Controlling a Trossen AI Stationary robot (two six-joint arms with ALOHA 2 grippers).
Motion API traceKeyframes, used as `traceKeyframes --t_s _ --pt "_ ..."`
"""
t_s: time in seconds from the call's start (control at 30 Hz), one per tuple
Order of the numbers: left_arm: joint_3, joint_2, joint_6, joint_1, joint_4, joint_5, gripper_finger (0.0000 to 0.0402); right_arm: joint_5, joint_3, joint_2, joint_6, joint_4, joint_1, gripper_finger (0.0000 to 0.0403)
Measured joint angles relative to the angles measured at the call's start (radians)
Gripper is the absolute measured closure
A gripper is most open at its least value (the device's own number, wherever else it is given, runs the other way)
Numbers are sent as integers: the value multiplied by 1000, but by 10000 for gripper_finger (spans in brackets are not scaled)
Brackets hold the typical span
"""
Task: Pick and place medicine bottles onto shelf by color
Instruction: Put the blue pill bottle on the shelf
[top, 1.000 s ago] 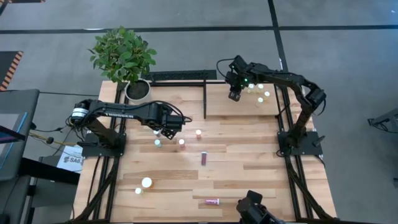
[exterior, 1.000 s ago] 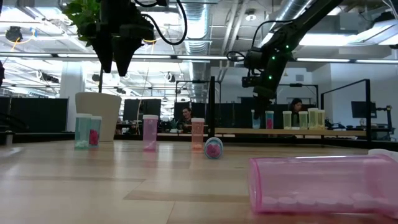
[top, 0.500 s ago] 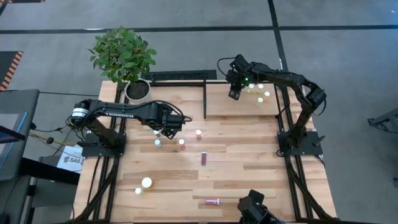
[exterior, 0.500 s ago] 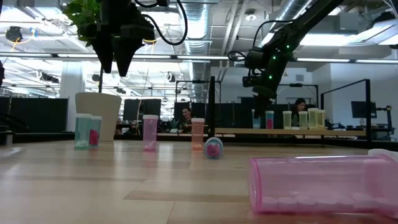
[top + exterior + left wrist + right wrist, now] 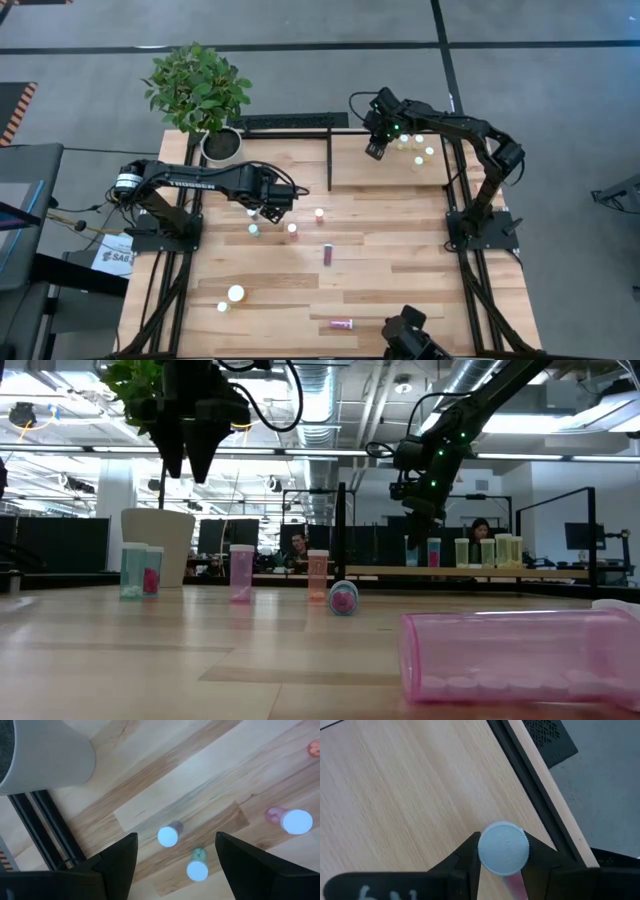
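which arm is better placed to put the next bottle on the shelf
Right. The right gripper already grips a white-capped bottle and hangs over the shelf near its far edge. The left gripper is open and empty, above bottles standing on the table.

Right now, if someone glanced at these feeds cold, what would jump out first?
The right tool grips a white-capped bottle above the shelf, near its black-framed edge. The left tool hangs open over two small upright bottles beside the plant pot. In the low view, a big pink bottle lies on its side closest to the camera.
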Motion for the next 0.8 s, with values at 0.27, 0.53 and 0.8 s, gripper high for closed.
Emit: traceKeyframes --t_s 0.27,0.53,0.8 --pt "0 0 0 0 5 0 148 0 0 0 -19 3 3 274" --pt "0 0 0 0 5 0 148 0 0 0 -110 1 4 274" --pt "0 0 1 0 5 -1 148 -3 0 0 -181 2 11 274"
